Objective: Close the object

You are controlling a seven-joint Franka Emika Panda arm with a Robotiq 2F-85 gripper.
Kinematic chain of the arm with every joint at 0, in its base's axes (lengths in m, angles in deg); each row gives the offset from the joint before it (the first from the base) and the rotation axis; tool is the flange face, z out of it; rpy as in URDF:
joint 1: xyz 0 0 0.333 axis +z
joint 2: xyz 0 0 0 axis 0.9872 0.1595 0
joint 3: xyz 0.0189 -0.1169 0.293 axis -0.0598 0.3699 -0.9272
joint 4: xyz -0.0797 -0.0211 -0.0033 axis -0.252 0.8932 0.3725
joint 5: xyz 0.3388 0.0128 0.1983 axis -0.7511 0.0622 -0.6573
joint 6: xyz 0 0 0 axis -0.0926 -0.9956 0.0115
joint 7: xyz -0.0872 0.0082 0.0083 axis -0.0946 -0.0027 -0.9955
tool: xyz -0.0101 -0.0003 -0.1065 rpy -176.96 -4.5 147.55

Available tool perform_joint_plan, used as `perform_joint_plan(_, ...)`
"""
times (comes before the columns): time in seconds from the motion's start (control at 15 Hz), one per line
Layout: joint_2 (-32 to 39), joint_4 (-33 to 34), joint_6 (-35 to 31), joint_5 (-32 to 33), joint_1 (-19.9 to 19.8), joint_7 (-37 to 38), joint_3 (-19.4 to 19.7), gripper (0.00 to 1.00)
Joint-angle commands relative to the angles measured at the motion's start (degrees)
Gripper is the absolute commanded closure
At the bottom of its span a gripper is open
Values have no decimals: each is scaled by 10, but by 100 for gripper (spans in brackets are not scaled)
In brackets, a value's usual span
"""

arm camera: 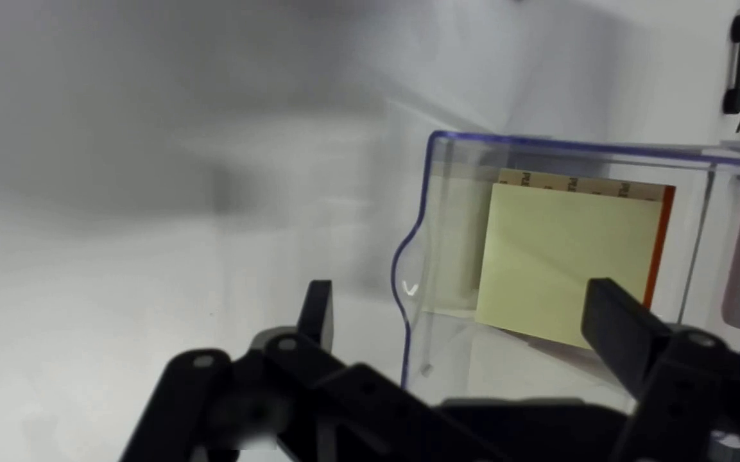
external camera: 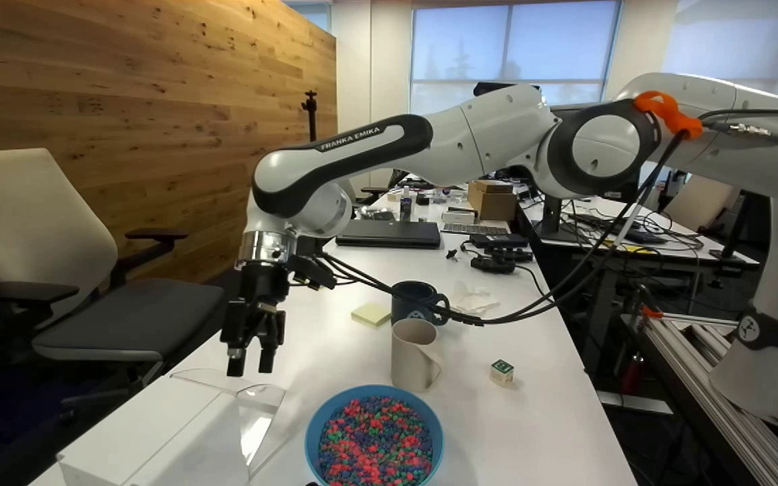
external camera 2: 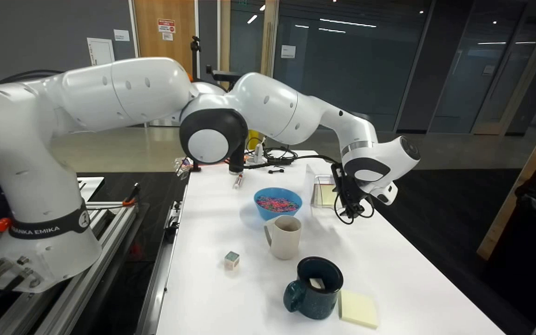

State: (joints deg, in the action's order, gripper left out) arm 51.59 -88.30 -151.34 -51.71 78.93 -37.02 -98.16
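The object is a low translucent plastic box (external camera: 152, 432), at the lower left of an exterior view. A clear curved panel (external camera: 262, 418) stands at its side. In an exterior view the box (external camera 2: 315, 199) sits behind the blue bowl, partly hidden by the arm, with a whitish panel (external camera 2: 309, 179) upright beside it. I cannot tell which panel is the flap lid. In the wrist view its clear rim (arm camera: 575, 145) looks purple, and yellow sticky notes (arm camera: 568, 256) lie inside. My gripper (external camera: 251, 364) points down over the box's end, open and empty. Its fingers (arm camera: 459, 308) appear either side of the wavy rim.
A blue bowl (external camera: 318, 435) of coloured sprinkles stands beside the box. A beige mug (external camera: 410, 361), a dark mug (external camera: 410, 304), a sticky-note pad (external camera: 371, 314) and a small cube (external camera: 502, 372) stand farther along the white table (external camera: 530, 432). Cables hang from the arm.
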Motion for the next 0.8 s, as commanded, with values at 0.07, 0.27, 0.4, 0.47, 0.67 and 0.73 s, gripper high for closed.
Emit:
perform_joint_plan(0.07,26,41,2,-7,5,31,-4,0)
perform_joint_plan(0.27,30,47,4,-7,5,36,-4,0)
perform_joint_plan(0.4,32,49,5,-6,5,37,-5,4)
perform_joint_plan(0.47,33,50,6,-6,5,37,-5,0)
perform_joint_plan(0.67,32,50,11,-6,6,37,-5,4)
perform_joint_plan(0.73,33,50,16,-5,6,34,-5,1)
